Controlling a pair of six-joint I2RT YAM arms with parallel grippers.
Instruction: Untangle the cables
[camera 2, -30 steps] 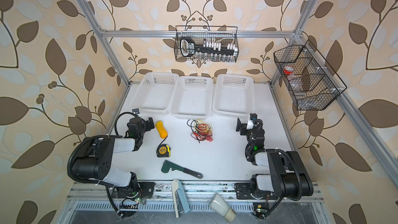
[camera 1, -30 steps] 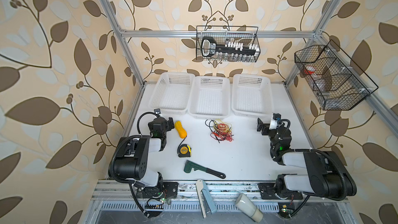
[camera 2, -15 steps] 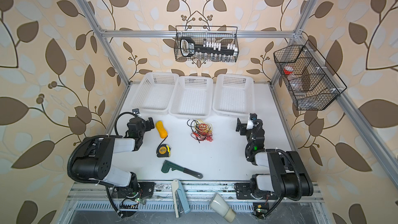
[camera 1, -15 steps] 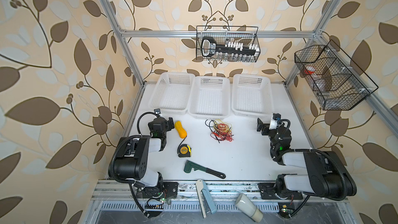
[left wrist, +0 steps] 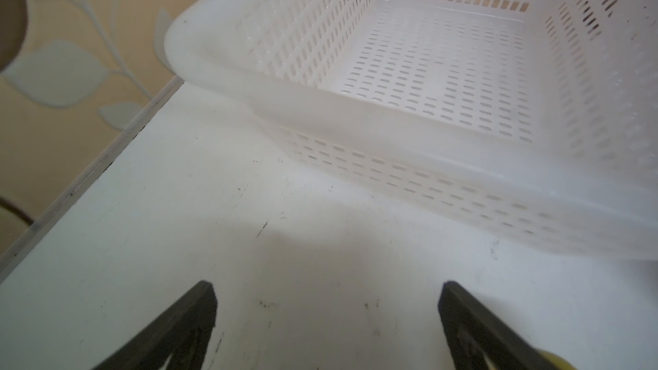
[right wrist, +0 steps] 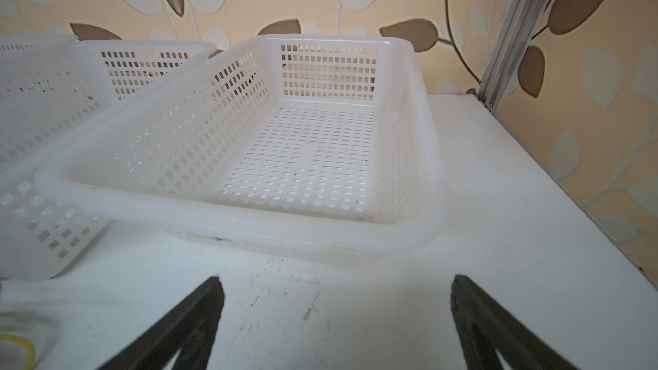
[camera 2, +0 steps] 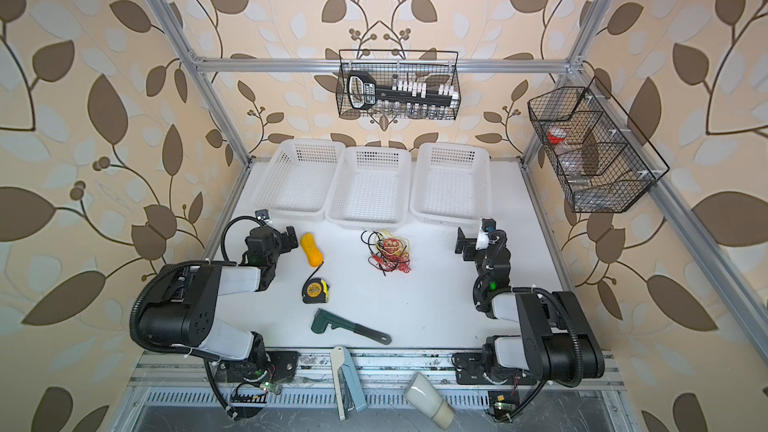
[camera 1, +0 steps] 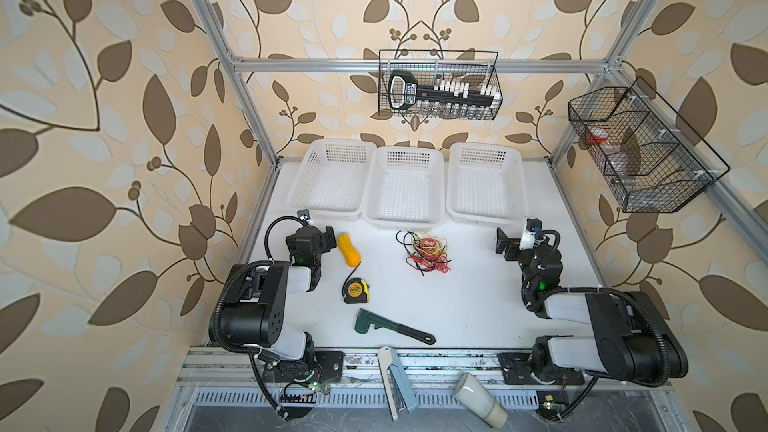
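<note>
- Fingers (left wrist: 185, 325) of your left gripper (left wrist: 325, 289) spread wide over the white table (left wrist: 249, 243); right gripper (right wrist: 337, 282) the same.
- Cables (camera 1: 428, 253): thin red, black, yellow wires in a loose clump, just before the middle basket (camera 1: 405, 221), between the grippers, apart from both.
- No clear long axis; yellow loops toward that basket, red ends toward the front.
- Both top views show the clump; wrist views mainly perforated plastic baskets (right wrist: 231, 226).

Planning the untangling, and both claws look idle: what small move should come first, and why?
Probably reach the right claw toward the cables: both claws are open and empty, the tangle lies untouched, and a yellow object lies beside the left claw.
</note>
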